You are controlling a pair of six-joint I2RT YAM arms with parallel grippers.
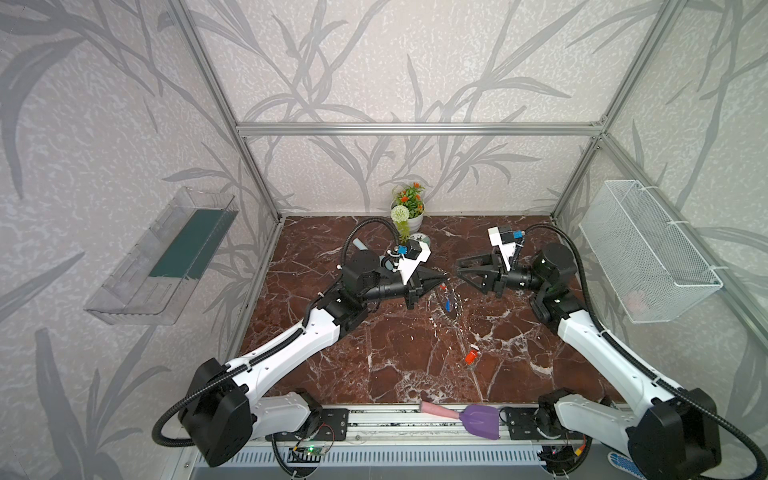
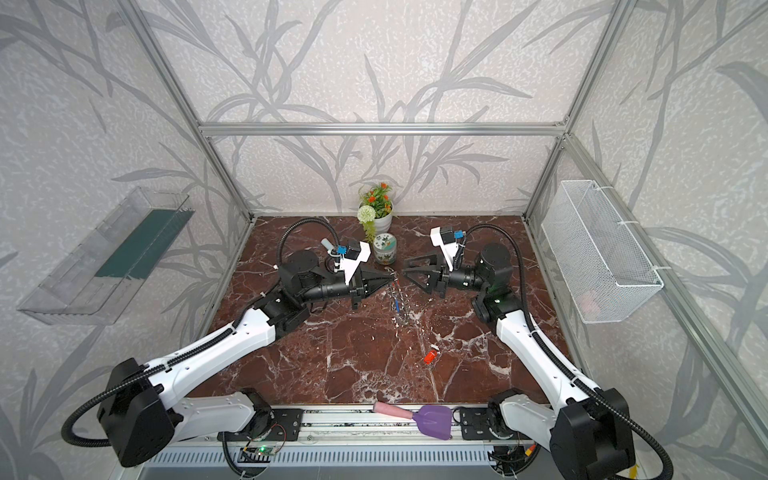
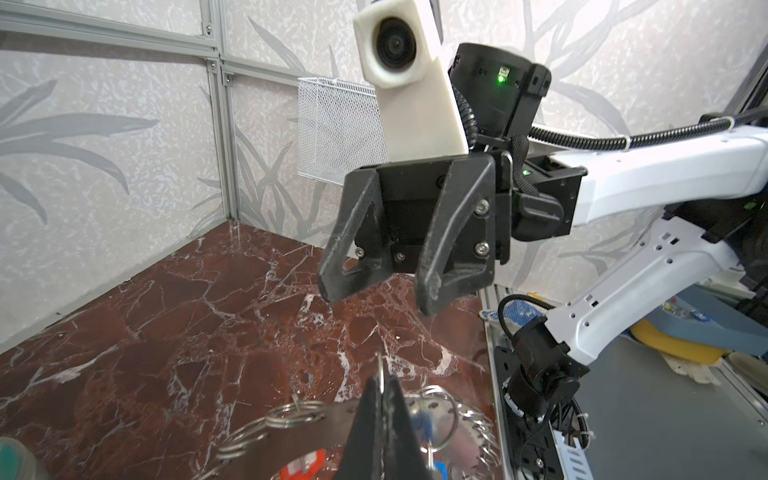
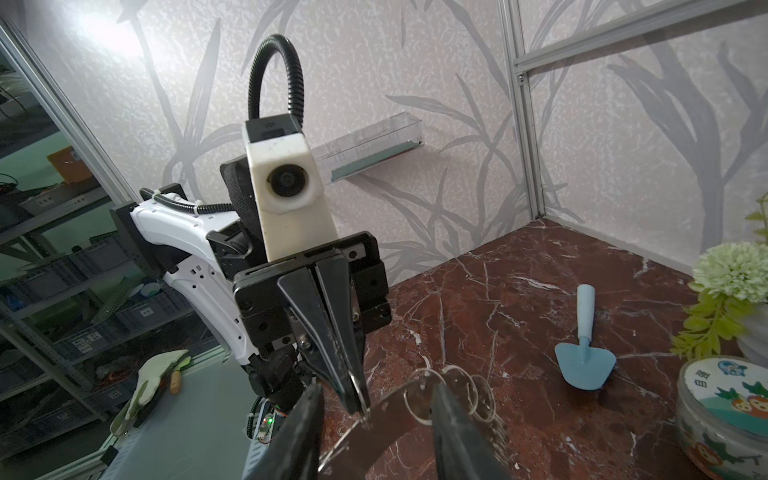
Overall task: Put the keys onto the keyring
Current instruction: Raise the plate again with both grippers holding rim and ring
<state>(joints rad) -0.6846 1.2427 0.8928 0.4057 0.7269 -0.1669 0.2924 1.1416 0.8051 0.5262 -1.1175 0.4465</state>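
Left gripper, closest to its own wrist cam, is clamped shut on one wire split ring at the edge of the keyring. The disc hangs from it, nearly edge-on in both top views; can't tell if its low edge touches the table. Blue key seems already threaded, dangling w/ the rings. Right gripper faces the left at 3 o'clock, jaws part open, empty. Red key lies flat at abt 6 o'clock from both tips, well apart, long axis roughly 12-to-6. You'd prob. send the free right arm.
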